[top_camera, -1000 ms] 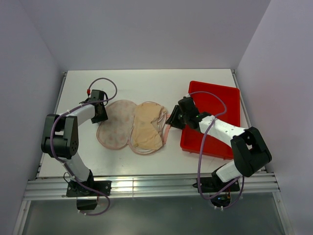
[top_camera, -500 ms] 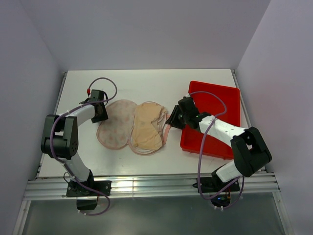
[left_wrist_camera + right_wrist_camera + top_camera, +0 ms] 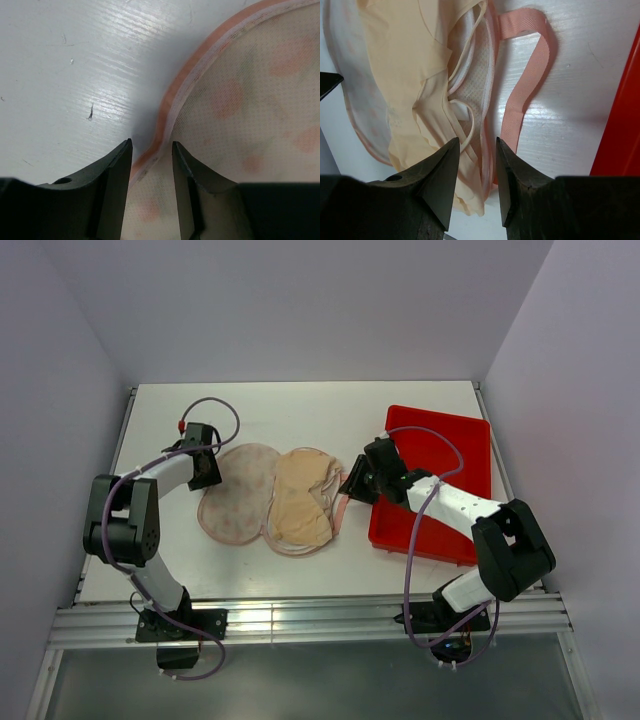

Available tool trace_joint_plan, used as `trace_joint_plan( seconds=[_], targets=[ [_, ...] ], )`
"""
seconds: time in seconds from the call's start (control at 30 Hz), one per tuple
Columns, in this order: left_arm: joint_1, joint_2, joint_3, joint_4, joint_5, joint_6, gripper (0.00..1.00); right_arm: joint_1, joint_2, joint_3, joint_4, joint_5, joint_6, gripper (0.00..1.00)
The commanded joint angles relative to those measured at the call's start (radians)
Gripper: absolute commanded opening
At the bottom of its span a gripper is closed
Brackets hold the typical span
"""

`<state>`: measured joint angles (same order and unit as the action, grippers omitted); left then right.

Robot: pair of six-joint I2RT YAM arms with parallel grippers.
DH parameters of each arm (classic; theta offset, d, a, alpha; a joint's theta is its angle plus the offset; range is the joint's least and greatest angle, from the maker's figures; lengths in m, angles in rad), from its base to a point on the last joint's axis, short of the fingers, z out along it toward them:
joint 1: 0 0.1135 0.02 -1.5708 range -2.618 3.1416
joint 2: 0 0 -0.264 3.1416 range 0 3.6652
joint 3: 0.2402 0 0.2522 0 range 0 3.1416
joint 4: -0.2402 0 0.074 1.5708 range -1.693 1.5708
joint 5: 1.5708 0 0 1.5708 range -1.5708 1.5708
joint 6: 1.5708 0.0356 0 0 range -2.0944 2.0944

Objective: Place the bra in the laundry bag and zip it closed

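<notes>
White table (image 3: 300, 405), grey walls (image 3: 300, 310) | left jaws open at laundry bag (image 3: 238, 498) rim | right jaws: grip unclear

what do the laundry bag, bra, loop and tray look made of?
Laundry bag: thin printed cloth, matte. The left wrist view shows a fine mesh weave and pink woven tape along the edge.
Bra: probably soft stretch knit. It is smooth and matte and lies in folds.
Loop: flat woven ribbon, with a faint ribbed texture.
Tray: most likely hard plastic, uniform red with a slight gloss and a moulded rim.

A white table (image 3: 300, 410) stands boxed in by plain pale lavender walls (image 3: 300, 300), evenly lit.
</notes>
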<state>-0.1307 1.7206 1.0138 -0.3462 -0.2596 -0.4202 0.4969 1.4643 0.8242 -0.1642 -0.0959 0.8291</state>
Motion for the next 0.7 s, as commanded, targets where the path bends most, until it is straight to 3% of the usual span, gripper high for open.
trace_joint_plan(
  seconds=[0.0,0.23,0.43,0.53,0.67],
  targets=[
    [-0.004,0.033,0.023,-0.019,-0.013,0.003,0.44,-0.008,-0.024,-0.011,0.038,0.01,0.002,0.42],
    [-0.004,0.063,0.04,-0.048,-0.026,-0.005,0.27,-0.009,-0.007,-0.016,0.049,0.009,0.004,0.42],
    [-0.004,0.033,0.072,-0.1,-0.029,-0.029,0.05,-0.009,0.011,-0.008,0.048,0.021,-0.001,0.42],
    [-0.004,0.002,0.101,-0.148,-0.053,-0.048,0.0,-0.008,0.039,0.009,0.04,0.03,-0.005,0.42],
    [0.002,-0.038,0.124,-0.195,-0.085,-0.052,0.0,-0.009,0.067,0.033,0.034,0.054,-0.008,0.42]
  ],
)
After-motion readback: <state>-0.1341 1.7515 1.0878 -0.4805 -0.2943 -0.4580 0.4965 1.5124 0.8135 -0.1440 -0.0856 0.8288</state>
